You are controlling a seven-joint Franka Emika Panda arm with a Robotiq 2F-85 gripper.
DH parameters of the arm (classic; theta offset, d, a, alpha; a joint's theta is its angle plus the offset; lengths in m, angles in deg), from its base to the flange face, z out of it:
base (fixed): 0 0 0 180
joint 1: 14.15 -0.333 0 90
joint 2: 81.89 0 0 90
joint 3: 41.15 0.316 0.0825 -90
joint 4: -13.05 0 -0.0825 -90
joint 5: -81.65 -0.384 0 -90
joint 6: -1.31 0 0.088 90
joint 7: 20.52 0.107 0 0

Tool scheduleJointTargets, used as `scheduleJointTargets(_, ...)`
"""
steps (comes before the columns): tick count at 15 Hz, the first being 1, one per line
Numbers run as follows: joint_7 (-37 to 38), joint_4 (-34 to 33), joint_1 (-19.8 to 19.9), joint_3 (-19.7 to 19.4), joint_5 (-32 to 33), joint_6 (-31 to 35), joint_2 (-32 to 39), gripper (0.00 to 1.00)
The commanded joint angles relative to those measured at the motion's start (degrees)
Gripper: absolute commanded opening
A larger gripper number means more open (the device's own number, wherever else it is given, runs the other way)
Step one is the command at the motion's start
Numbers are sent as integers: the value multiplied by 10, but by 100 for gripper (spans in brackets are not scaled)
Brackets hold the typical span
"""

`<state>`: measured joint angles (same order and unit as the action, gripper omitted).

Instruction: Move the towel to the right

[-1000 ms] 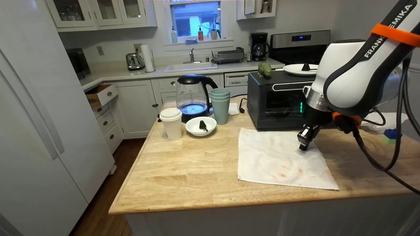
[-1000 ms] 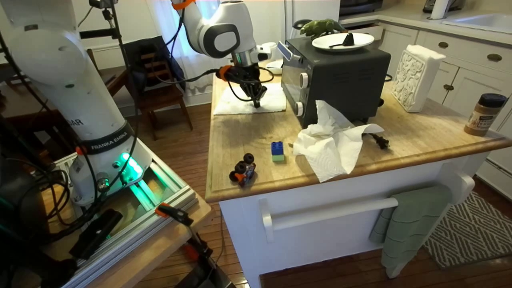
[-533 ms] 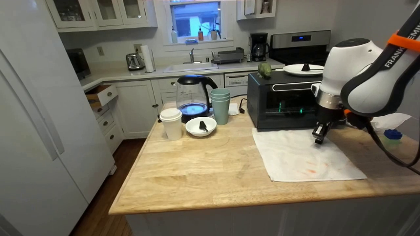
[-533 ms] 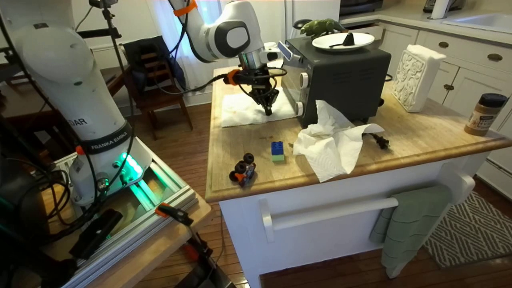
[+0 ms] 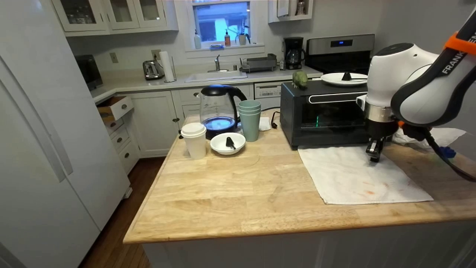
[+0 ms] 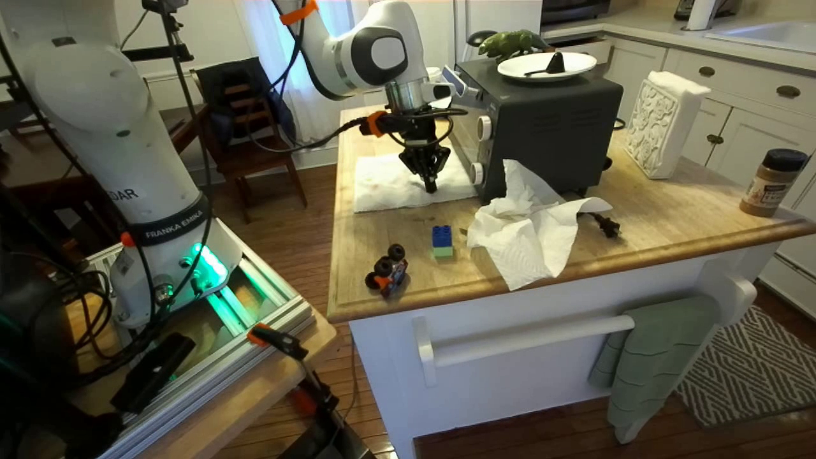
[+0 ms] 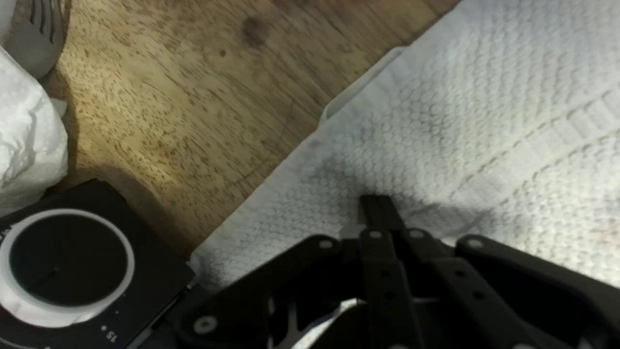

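Towel [image 5: 362, 178] is lying flat on countertop [image 5: 223, 197], in front of toaster oven [image 5: 325, 115]. Gripper [image 7: 377, 199] is touching it near an edge, fingers clenched; can't tell if they're pinching a fold. Towel's looking light, soft, prone to bunching; I'd be dragging by that edge.

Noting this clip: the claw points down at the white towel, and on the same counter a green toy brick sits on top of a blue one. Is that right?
The stacking order is wrong: an exterior view shows the blue toy brick on top of the green toy brick. The claw does point down at the white towel.
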<state>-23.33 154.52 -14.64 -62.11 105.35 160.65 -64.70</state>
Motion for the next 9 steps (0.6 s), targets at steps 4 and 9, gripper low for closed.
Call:
scheduleJointTargets(4, -7, 21, 34, 45, -3, -4, -36, 44)
scheduleJointTargets(9, 27, 64, 37, 41, 2, -8, -106, 79)
